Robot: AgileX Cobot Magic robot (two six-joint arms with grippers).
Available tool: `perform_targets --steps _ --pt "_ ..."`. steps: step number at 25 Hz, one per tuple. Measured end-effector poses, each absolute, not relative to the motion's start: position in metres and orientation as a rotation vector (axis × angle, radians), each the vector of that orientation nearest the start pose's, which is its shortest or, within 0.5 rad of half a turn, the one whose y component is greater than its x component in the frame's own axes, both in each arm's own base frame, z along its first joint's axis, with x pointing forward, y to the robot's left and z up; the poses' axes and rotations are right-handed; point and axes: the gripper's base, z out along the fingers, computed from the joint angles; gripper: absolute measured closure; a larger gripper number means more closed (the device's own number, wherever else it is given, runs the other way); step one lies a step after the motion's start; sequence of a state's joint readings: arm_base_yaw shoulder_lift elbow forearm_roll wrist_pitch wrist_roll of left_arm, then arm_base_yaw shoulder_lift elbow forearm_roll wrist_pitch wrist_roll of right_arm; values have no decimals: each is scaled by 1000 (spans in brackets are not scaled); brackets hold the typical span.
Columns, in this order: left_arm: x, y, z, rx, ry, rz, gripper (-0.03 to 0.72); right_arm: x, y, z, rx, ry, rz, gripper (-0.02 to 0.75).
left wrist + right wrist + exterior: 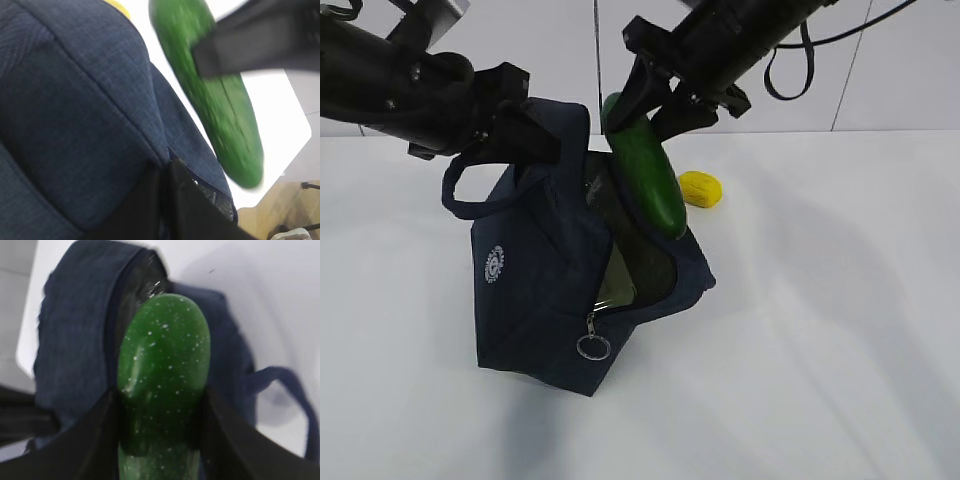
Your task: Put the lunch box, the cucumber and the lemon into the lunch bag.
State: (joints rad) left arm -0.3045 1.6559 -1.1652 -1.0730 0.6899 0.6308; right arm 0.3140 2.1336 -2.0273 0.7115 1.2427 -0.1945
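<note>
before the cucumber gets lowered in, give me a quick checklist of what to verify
1. Right gripper has the cucumber clamped near its upper end: ok.
2. Left gripper is shut on the lunch bag flap, holding the mouth open: ok.
3. Cucumber's lower tip sits over the open mouth, pointing down at a slant: ok.
4. Lunch box inside: a pale edge shows through the opening, ok; room beside it: cannot tell.
5. Lemon lies on the table behind the bag, clear of the path: ok.
</note>
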Motion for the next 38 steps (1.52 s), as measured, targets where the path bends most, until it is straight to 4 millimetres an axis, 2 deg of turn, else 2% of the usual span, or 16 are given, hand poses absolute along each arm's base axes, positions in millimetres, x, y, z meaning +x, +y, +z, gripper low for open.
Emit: perform_targets --steps 4,9,12,18,23,30,38 --pt "324 -155 270 278 2384 -1001 696 410 199 270 -522 2665 1166 387" --pt "324 -155 270 277 2384 -1002 696 400 204 248 -509 2550 1342 388" --pt "324 -155 270 271 2382 -1002 696 399 206 239 -483 2483 1386 390" --pt "324 -156 271 254 2377 -1021 696 401 205 222 -429 2392 1365 390" --pt "324 -156 272 244 2374 -1034 696 405 205 221 -376 2329 1370 390" --pt "324 -156 272 239 2372 -1039 696 404 217 201 -397 2352 1390 390" --pt "324 -156 272 239 2372 -1039 696 405 219 200 -426 2329 1358 368"
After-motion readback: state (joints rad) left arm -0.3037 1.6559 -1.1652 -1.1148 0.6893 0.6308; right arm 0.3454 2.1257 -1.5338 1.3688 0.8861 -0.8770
